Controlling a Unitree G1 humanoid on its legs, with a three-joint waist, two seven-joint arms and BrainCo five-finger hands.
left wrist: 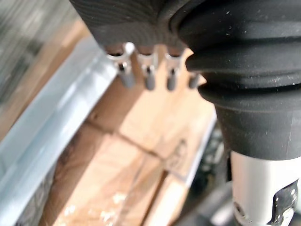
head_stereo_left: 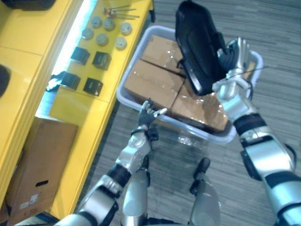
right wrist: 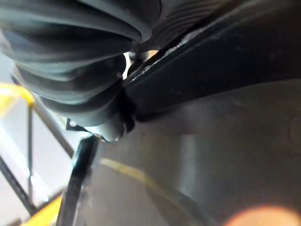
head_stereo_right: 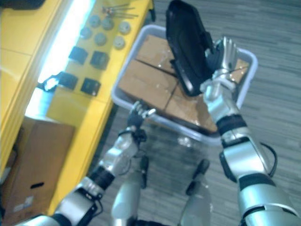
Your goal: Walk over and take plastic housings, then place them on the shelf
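Grey carpet (head_stereo_left: pixel 282 94), yellow shelf (head_stereo_left: pixel 84 113) at left. Upper centre, right hand (head_stereo_left: pixel 233 56) grips a black housing (head_stereo_left: pixel 195 47) above the bin (head_stereo_left: pixel 124 84); left hand (head_stereo_left: pixel 149 113), fingers loose, hovers by its lower rim.

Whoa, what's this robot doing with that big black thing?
The robot's right hand holds a black plastic housing up over a grey bin packed with cardboard boxes. Its left hand hangs open by the bin's near rim, holding nothing. The yellow shelf is on its left, with small black parts and grey discs on it. The housing is not yet on the shelf.
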